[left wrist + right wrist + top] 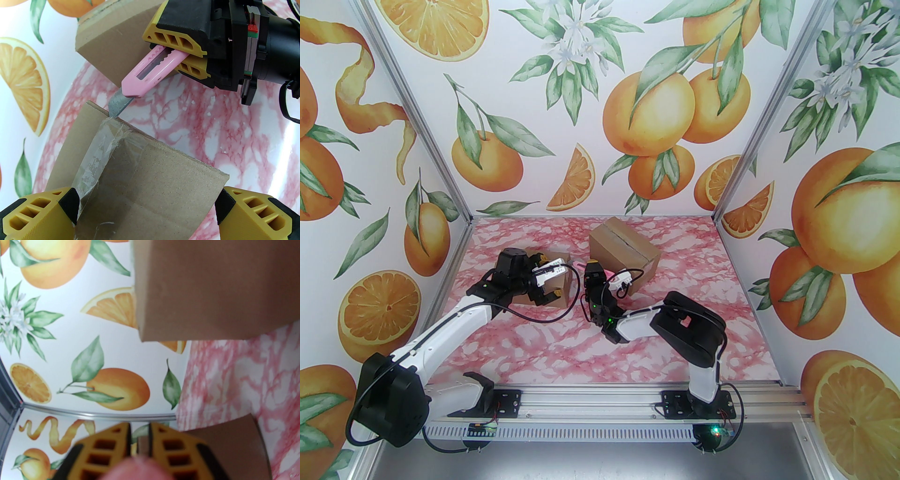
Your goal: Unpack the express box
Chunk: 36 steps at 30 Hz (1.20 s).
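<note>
The express box (150, 182), a small brown carton sealed with clear tape, stands left of centre on the table (555, 286). My left gripper (150, 211) is open and straddles it, with one yellow finger (42, 211) against the taped side and the other beside the right edge. My right gripper (178, 58) is shut on a pink utility knife (150, 72). The knife's grey blade (118, 105) touches the box's top edge at the tape. From above, the right gripper (591, 266) sits just right of the box. Its fingers (112, 446) clamp the pink handle (138, 467).
A larger brown cardboard box (623, 253) stands behind the right gripper, close above it in the right wrist view (211, 286). The pink marbled table (590, 347) is bounded by orange-print walls on three sides. The arm bases sit on a rail (590, 408) at the near edge.
</note>
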Motion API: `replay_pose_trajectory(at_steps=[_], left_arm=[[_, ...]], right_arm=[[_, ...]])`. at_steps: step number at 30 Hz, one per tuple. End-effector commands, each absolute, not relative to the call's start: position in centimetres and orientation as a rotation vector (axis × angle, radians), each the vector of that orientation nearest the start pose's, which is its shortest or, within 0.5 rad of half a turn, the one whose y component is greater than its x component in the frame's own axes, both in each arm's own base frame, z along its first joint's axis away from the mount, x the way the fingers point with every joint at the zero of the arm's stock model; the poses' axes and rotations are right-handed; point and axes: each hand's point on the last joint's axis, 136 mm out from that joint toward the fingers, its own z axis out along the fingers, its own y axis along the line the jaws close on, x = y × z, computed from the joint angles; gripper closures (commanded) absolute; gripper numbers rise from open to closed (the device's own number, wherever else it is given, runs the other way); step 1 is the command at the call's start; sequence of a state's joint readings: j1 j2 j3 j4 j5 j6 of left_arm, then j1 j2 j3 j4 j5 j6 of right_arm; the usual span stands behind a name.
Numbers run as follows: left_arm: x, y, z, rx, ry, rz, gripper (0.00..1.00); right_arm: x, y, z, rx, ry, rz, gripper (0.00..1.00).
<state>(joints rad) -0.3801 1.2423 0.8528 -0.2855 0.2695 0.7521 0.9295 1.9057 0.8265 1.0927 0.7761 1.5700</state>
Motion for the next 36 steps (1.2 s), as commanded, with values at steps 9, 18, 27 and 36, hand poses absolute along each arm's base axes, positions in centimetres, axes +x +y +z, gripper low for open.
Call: replay_pose_trajectory(at_steps=[9, 18, 27, 36], left_arm=[[35.7, -17.3, 19.0, 1.163, 1.769, 0.000, 0.00], [36.3, -17.1, 18.5, 1.136, 1.798, 0.009, 0.00], [37.0, -16.9, 18.6, 1.113, 1.803, 0.033, 0.00], [35.7, -16.6, 19.1, 1.156, 1.803, 0.030, 0.00]], right_arm=[[35.9, 34.0, 18.3, 1.054, 1.459, 1.456, 1.00], [35.6, 34.7, 19.3, 1.037, 1.470, 1.507, 1.00], [35.2, 35.3, 18.9, 1.026, 1.554, 1.511, 1.00], [35.4, 30.5, 19.8, 1.053, 1.442, 1.377, 1.00]])
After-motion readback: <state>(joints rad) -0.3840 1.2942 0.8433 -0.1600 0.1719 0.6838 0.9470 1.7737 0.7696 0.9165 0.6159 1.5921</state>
